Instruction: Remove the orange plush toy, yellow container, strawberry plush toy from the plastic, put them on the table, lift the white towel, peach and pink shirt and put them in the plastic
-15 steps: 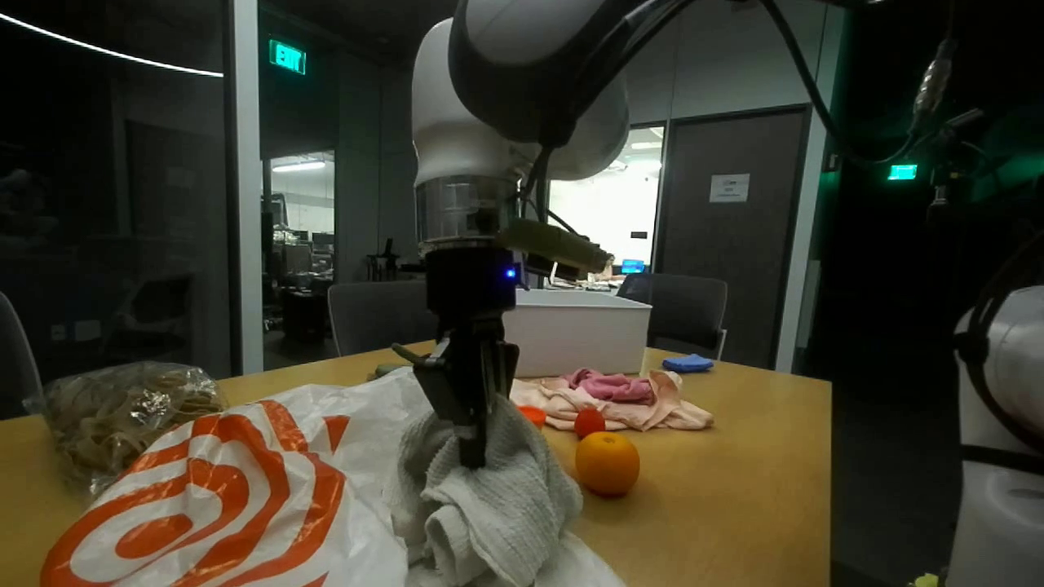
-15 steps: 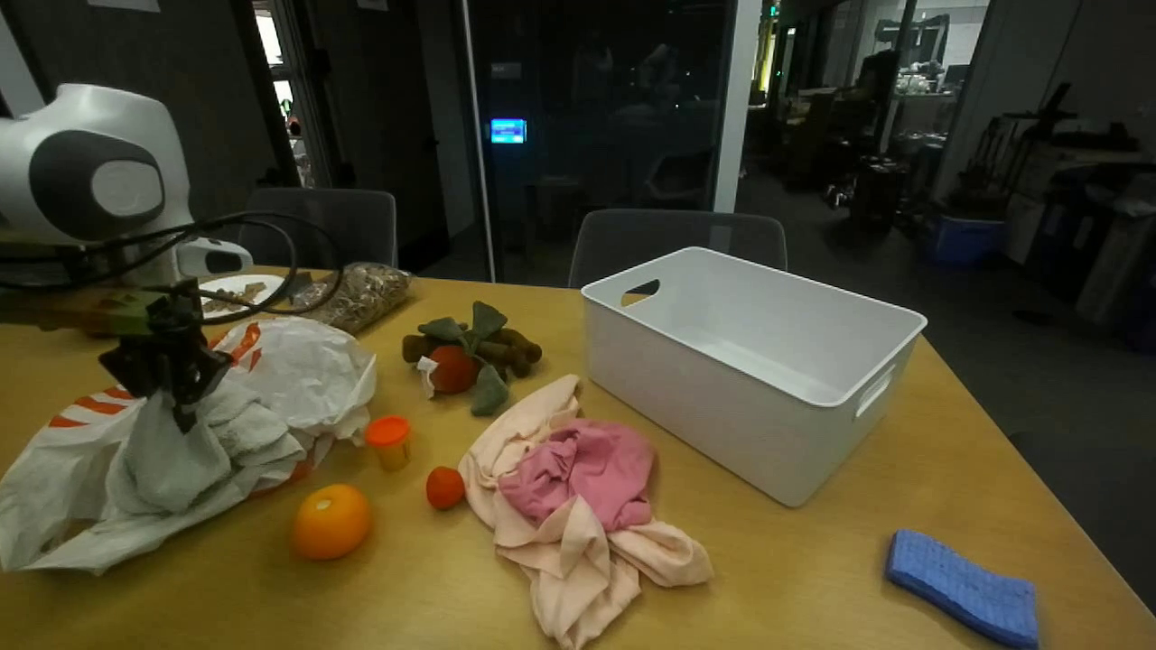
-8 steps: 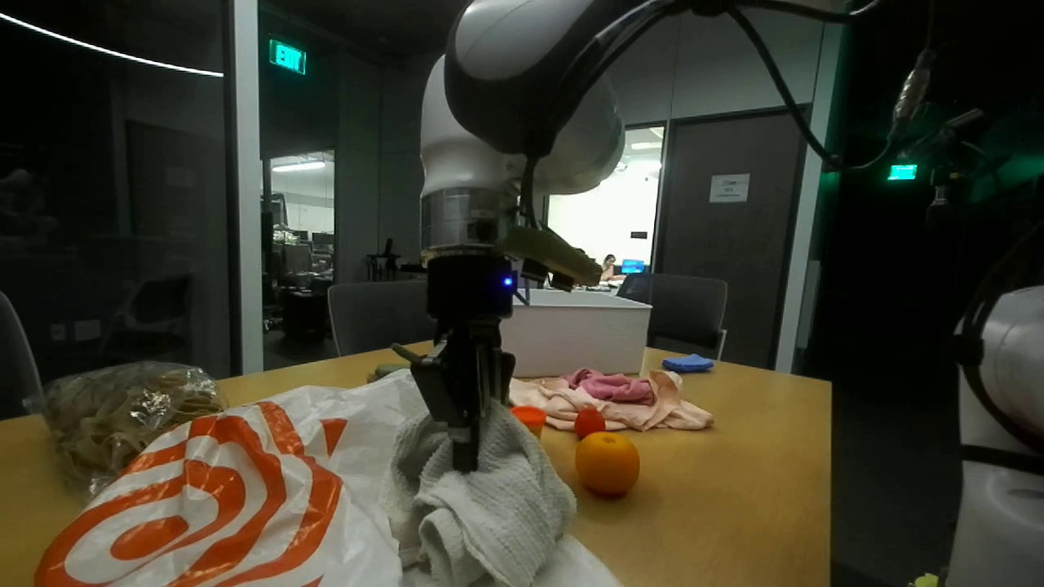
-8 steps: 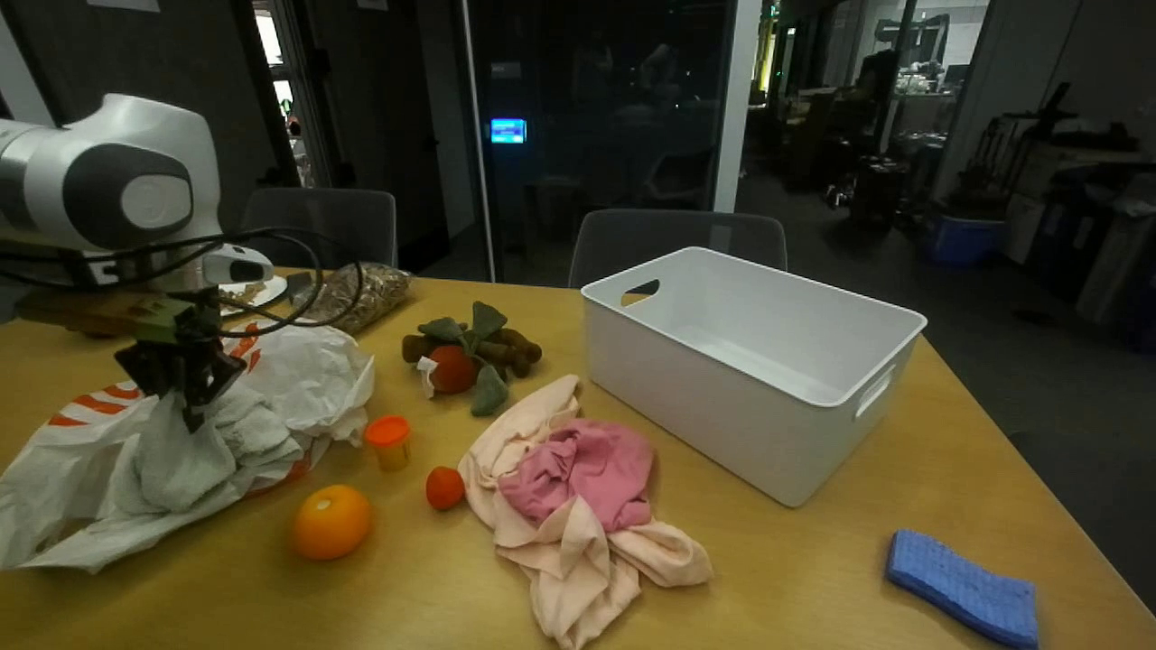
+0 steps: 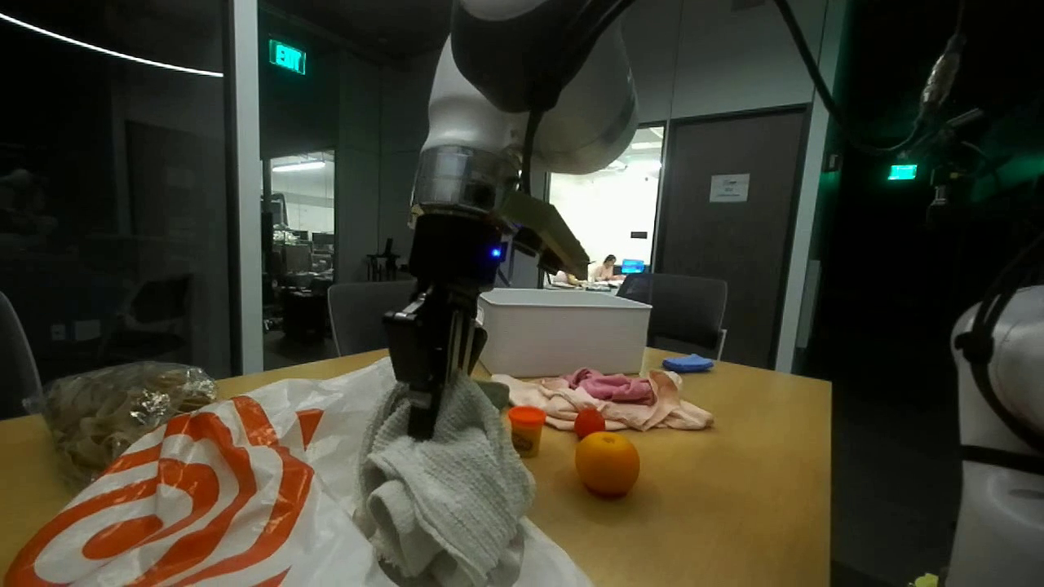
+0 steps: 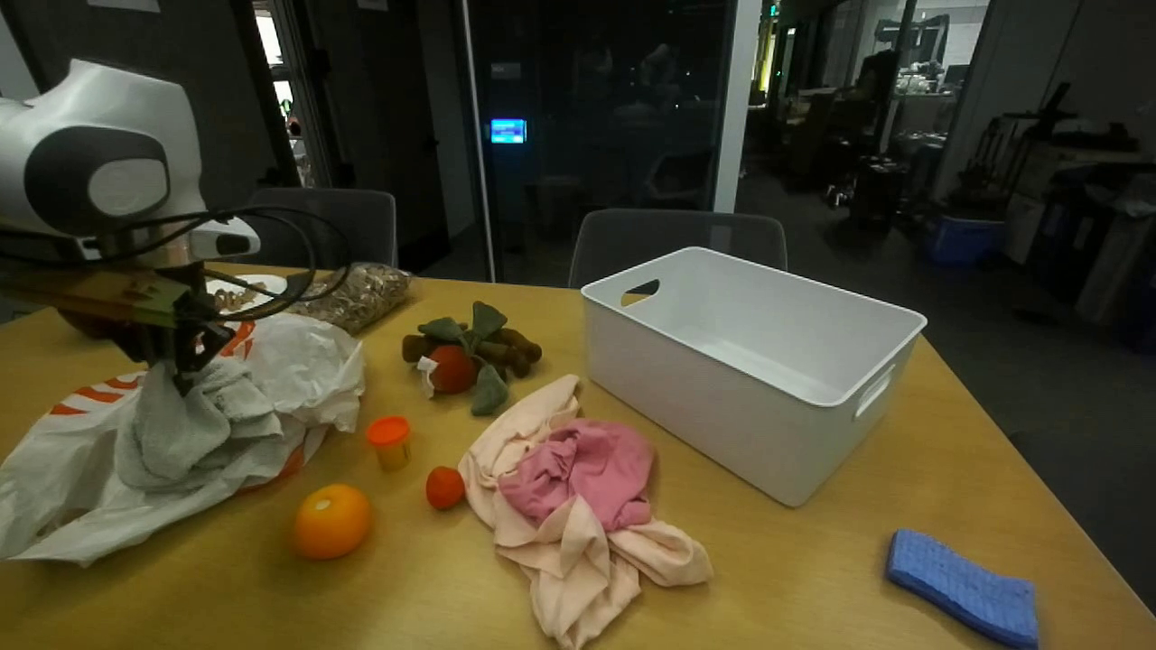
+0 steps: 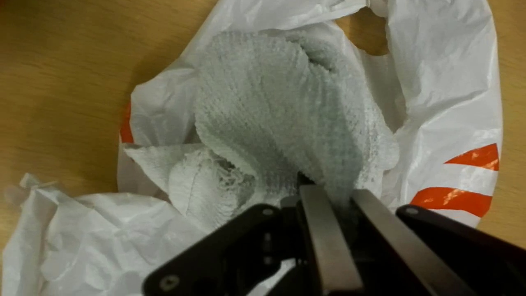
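Pinched between the fingers of my gripper [image 7: 336, 193] is a fold of the white towel [image 7: 263, 94], which drapes over the white plastic [image 5: 188, 489] with orange rings. The towel's lower part rests on the bag. On the table [image 6: 777, 578], outside the bag, sit the orange plush toy [image 6: 332, 522], the yellow container [image 6: 389, 447] with an orange lid and the small red strawberry plush toy [image 6: 444, 487]. Beyond them a peach shirt [image 6: 578, 560] lies crumpled, with a pink shirt [image 6: 591, 469] bunched on top.
A large white bin [image 6: 695, 397] stands behind the shirts, and a blue cloth [image 6: 962, 587] lies near the table edge. A brown and red plush with green leaves [image 6: 488, 397] sits behind the container. Farther back are a clear bag of brown stuff [image 6: 366, 298] and a white plate [image 6: 271, 284].
In an exterior view my gripper dipped slightly, then rose and shifted left with the towel, tilting a little. The bag slid slightly the same way, uncovering the yellow container there.
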